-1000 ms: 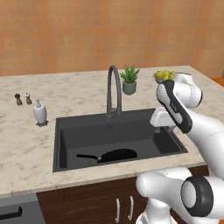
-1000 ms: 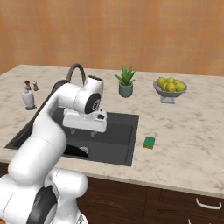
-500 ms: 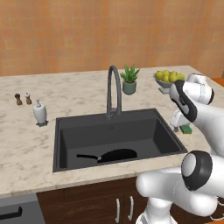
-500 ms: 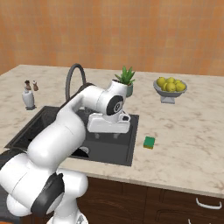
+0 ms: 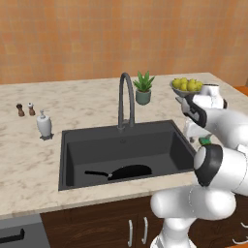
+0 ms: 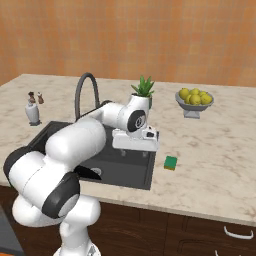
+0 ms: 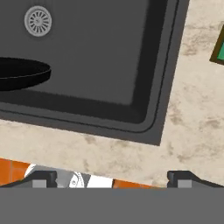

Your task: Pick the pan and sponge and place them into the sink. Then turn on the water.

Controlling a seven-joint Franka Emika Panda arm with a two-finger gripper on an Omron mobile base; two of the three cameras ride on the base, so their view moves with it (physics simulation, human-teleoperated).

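Simulated kitchen, orange wall, beige marble counter with dark grey sink set in.

Left base view: black pan already down in the basin near front wall, handle pointing left. Arched faucet behind basin, no stream visible, so water judged off. Sliver of green sponge peeking past the arm, on counter right of sink. Soap dispenser, two small shakers, potted plant, bowl of lemons standing around, not relevant.

Right base view: sponge lying flat on counter just beside sink's right rim, apart from everything. Gripper above sink's right edge, near sponge but short of it. Pan mostly hidden by arm here.

Hand view: finger tips set wide apart at bottom corners, nothing between them. Sink corner and counter strip below, drain and pan in basin, sponge cut off at right edge.

Step judged: fetching sponge. To do well: shift toward sponge till centred between tips, align jaws across short side, descend straight, close only once tips straddle it. Risk: nudging small block away.
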